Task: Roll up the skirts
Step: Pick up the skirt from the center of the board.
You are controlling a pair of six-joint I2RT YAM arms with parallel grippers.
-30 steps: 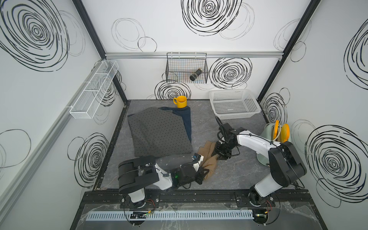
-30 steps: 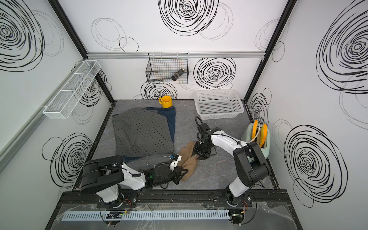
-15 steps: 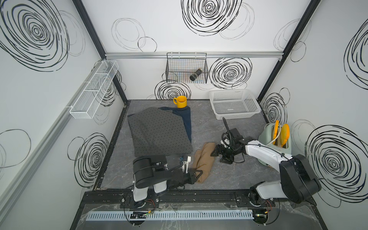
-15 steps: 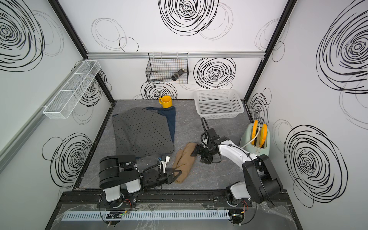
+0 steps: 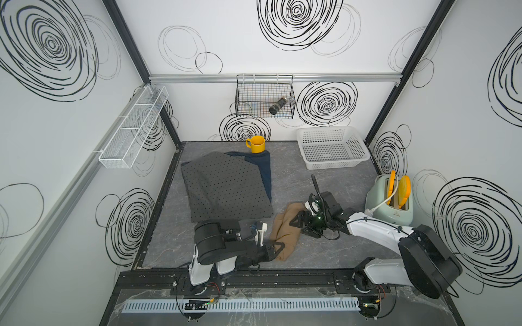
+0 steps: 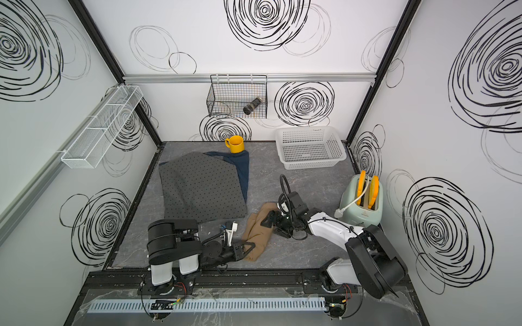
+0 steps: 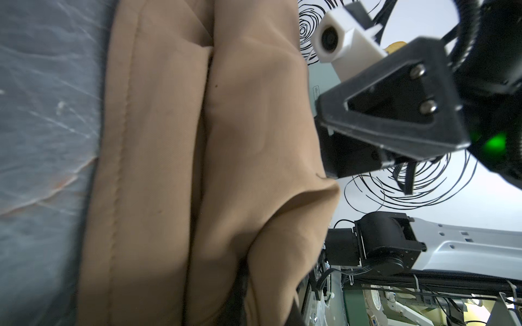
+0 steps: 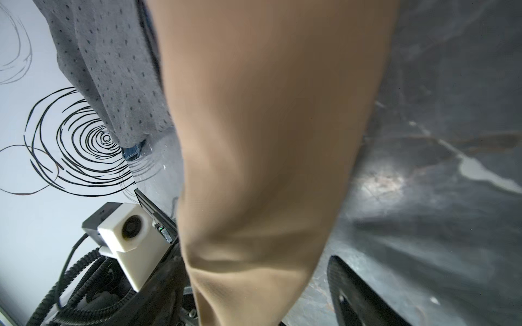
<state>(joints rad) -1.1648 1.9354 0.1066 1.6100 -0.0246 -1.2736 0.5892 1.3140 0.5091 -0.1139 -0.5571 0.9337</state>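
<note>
R fingers (image 5: 297,221) opened at tan skirt (image 5: 285,230); L fingers (image 5: 276,249) pinch its end.

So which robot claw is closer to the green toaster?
Right. The right claw is beside the tan skirt, on the side toward the toaster; the left claw grips the skirt's front end, farther away.
</note>
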